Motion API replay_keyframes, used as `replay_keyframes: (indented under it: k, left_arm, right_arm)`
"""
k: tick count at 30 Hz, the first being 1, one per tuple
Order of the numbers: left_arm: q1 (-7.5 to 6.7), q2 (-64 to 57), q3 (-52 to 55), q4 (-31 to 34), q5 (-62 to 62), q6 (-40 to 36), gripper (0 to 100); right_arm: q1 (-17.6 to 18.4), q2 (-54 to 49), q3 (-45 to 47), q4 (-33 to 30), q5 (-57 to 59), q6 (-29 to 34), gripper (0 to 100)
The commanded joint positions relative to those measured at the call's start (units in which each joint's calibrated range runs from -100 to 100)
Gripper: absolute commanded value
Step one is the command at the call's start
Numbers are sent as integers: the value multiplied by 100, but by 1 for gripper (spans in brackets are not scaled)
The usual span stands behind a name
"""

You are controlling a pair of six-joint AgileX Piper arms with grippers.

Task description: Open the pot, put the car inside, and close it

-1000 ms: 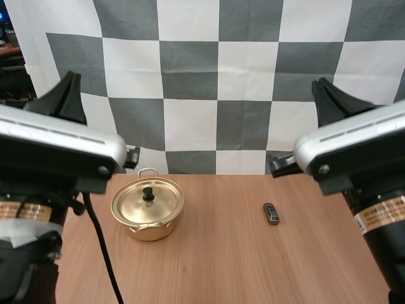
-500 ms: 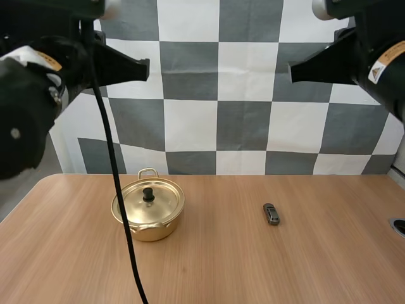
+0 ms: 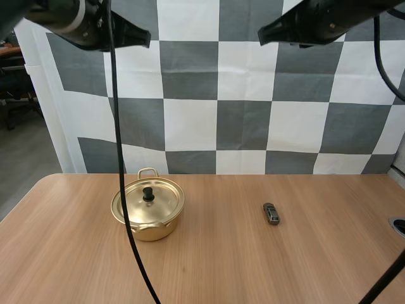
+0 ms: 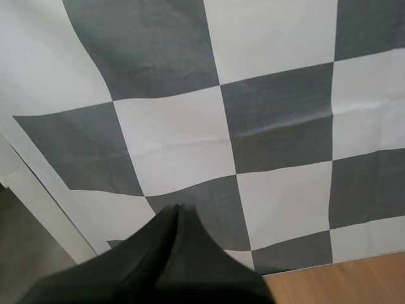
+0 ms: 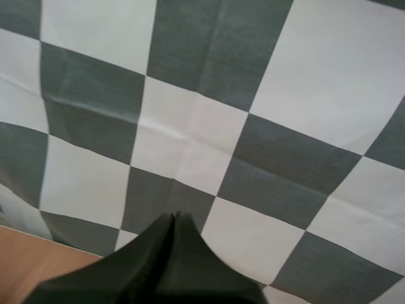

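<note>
The left pincer [image 3: 145, 42] and the right pincer [image 3: 262, 34] are cut off by the high view's upper edge. Besides parts of the arms, their dark tapering ends reach in, too slim there to tell one finger from the other. In each wrist view the base of the dark wedge is cut by the picture's edge. The pot [image 3: 148, 210] wears its lid [image 3: 148, 201], which hides the inside. The car [image 3: 271, 213] is too small to make out wheels or which end is the front; it is perhaps grey. At the table's [image 3: 253, 266] right side, a round thing [image 3: 399, 226] is cut off by the frame.
</note>
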Motion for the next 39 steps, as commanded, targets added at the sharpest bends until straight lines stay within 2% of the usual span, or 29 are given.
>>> replay_keyframes:
  k: [1, 3, 14, 24, 26, 28, 29, 31, 33, 36, 39]
  left_arm:
    - [20, 829, -1198, -254, 5326, 79, 0]
    - [20, 841, -491, -243, 5326, 79, 0]
    - [20, 841, 885, -254, 5326, 321, 0]
    - [20, 841, 1121, -243, 5326, 414, 0]
    - [20, 841, 1121, -243, 5228, 382, 10]
    - [20, 845, 1121, -243, 5162, 449, 36]
    - [20, 845, 1121, -243, 5146, 575, 53]
    - [20, 845, 1121, -243, 5147, 927, 97]
    - [20, 845, 1121, -243, 5231, 1387, 100]
    - [20, 845, 1121, -271, 5020, 1448, 100]
    - [20, 856, 1121, -545, 4292, 1448, 100]
  right_arm:
    - [-3, 684, -1593, 1412, 4413, -668, 0]
    - [-3, 684, -1411, 1412, 4413, -679, 0]
    - [-3, 684, -1411, 1412, 4413, -679, 0]
    - [-3, 684, -1410, 1593, 4413, -679, 0]
    - [-3, 684, -1410, 1649, 4413, -689, 0]
    - [-3, 684, -1410, 1694, 4413, -700, 0]
    - [-3, 684, -1410, 1720, 4413, -712, 0]
    - [-3, 684, -1410, 1752, 4413, -712, 0]
    - [-3, 684, -1410, 1761, 4413, -712, 0]
    - [-3, 684, -1410, 1761, 4413, -712, 0]
    - [-3, 684, -1410, 1761, 4413, -712, 0]
